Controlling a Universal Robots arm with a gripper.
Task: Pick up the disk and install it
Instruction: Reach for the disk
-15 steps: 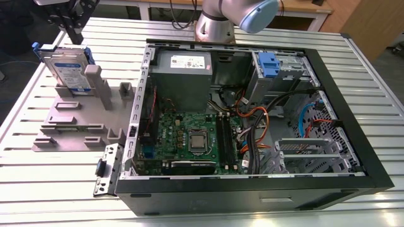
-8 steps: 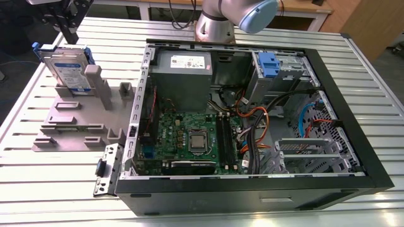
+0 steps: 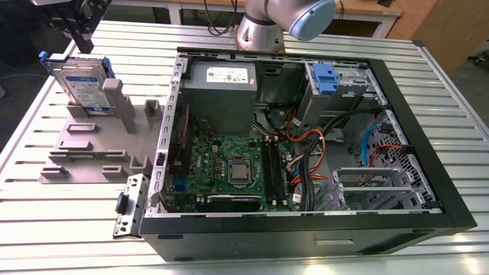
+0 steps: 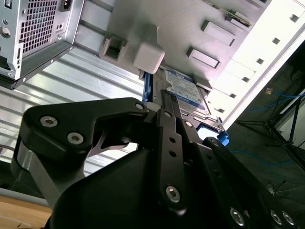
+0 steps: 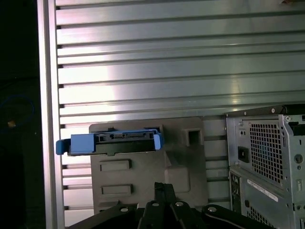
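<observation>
**Tool over the racked disk, nothing held**

Arm is based at the far edge of the worktop. Tool hangs just above the disk, not touching it. In the first wrist view its fingers sit close together with nothing between them.

Disk stands on edge in a grey fixture, at the exterior view's left of the open computer case.

Worktop is ribbed aluminium. Wooden furniture stands behind, and blue cables lie on the dark floor.
</observation>
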